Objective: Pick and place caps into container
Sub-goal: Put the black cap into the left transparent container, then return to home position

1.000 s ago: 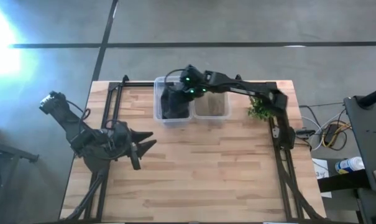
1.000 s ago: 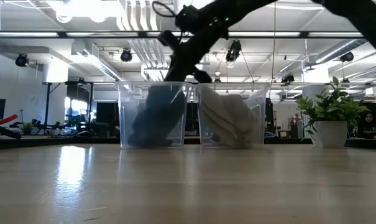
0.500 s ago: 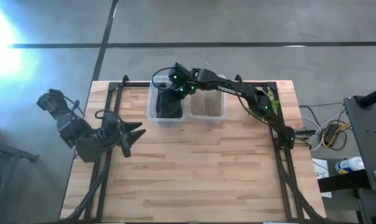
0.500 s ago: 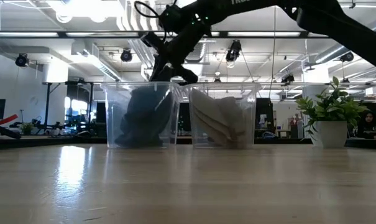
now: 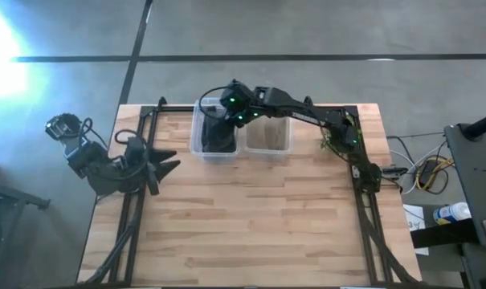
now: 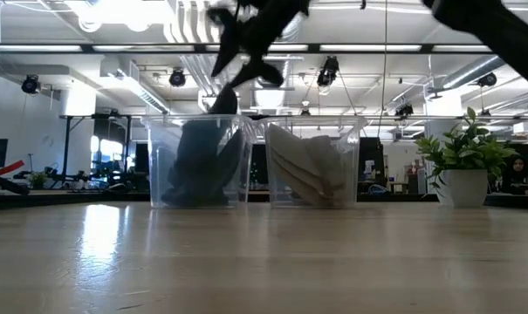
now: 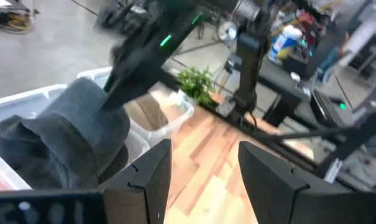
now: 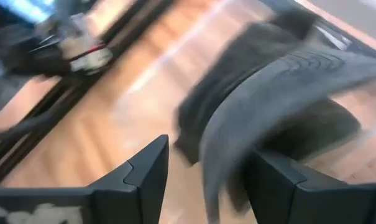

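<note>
While my right gripper (image 6: 246,48) hangs partly open above the dark caps (image 6: 198,161) bin (image 5: 196,143), they look soft, light; pinch a brim.

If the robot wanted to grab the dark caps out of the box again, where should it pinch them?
Probably the top edge of the dark caps, reached from straight above. They stand high in the left clear bin, poking past its rim, and the walls block every side. The right claw, open, hangs right above.
</note>
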You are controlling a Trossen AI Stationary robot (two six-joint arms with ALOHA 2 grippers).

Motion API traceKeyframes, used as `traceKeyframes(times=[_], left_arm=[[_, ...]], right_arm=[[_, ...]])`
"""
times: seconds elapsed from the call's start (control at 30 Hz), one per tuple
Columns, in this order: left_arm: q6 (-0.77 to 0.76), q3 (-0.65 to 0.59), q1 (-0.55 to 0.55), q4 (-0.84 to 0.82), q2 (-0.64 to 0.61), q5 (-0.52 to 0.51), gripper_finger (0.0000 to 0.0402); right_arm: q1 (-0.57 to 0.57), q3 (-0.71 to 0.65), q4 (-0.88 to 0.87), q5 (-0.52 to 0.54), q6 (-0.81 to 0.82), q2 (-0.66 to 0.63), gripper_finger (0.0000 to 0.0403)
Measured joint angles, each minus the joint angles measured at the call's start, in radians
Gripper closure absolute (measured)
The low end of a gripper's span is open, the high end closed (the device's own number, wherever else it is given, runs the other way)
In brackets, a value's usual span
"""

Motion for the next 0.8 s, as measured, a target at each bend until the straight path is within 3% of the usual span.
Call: traceKeyframes(times=[0.1,0.2,0.3,0.43,0.5,0.63,0.8], left_arm=[[0.006,-0.045,0.017,0.026,-0.018,0.057,0.0220],[0.030,-0.122,0.049,0.156,-0.033,0.136,0.0220],[0.131,-0.241,0.101,0.426,-0.039,0.274,0.0220],[0.257,-0.401,0.220,0.838,-0.038,0.547,0.0220],[0.266,-0.456,0.291,0.964,-0.039,0.675,0.0220],[0.239,-0.505,0.433,0.985,-0.040,0.762,0.0220],[0.248,-0.511,0.595,0.901,-0.047,0.757,0.0220]], right_arm=[[0.043,-0.003,-0.052,-0.003,-0.103,-0.073,0.0218],[0.109,-0.044,-0.089,0.018,-0.204,-0.142,0.0220],[0.187,-0.142,-0.072,0.055,-0.246,-0.233,0.0224],[0.257,-0.343,-0.027,0.135,-0.235,-0.389,0.0229],[0.271,-0.470,-0.004,0.179,-0.201,-0.472,0.0231],[0.276,-0.740,0.120,0.185,-0.148,-0.663,0.0237],[0.275,-0.975,0.232,0.217,-0.161,-0.890,0.0246]])
